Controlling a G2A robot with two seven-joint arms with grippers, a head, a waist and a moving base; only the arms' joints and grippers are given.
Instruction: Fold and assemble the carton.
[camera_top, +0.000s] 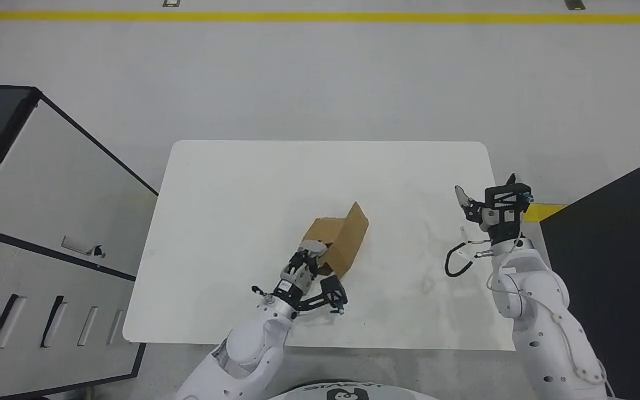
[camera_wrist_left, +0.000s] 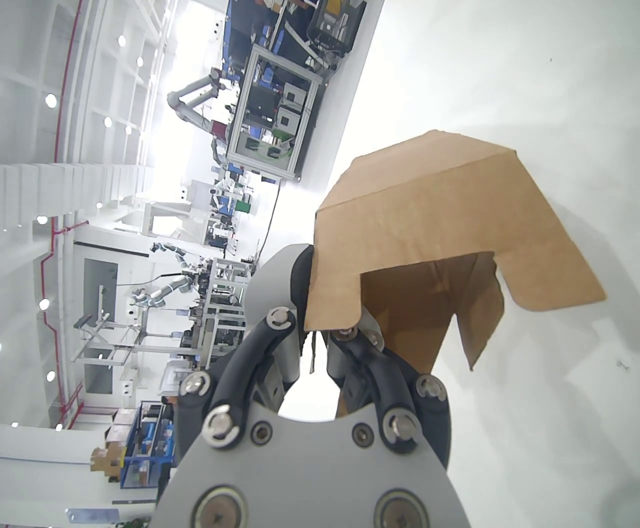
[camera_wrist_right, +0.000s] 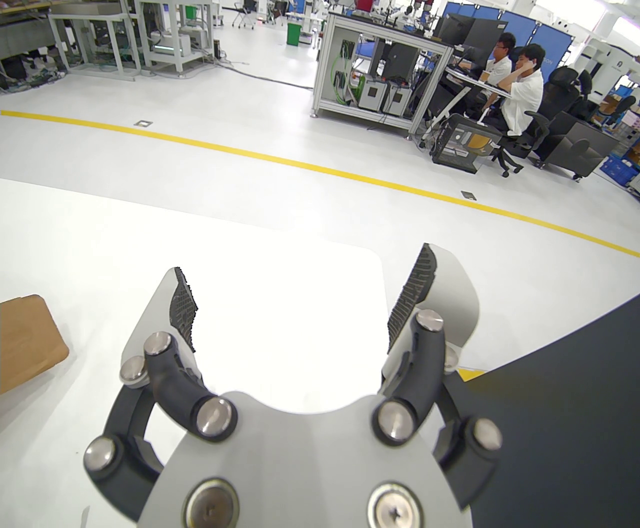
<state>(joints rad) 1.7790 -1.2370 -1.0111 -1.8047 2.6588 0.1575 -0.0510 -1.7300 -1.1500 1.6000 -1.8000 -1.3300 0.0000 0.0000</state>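
While the left gripper (camera_wrist_left: 322, 320) is clamped on an edge of the half-folded carton (camera_top: 340, 240) at the bench's (camera_top: 250, 200) near middle, the right gripper (camera_wrist_right: 302, 280), spread apart well off to the right, should probably brace the opposite wall before creasing.

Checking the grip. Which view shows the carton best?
The left wrist view: the carton is close up, a flap held in the left gripper. The top view shows it small on the table; the right wrist view catches one corner.
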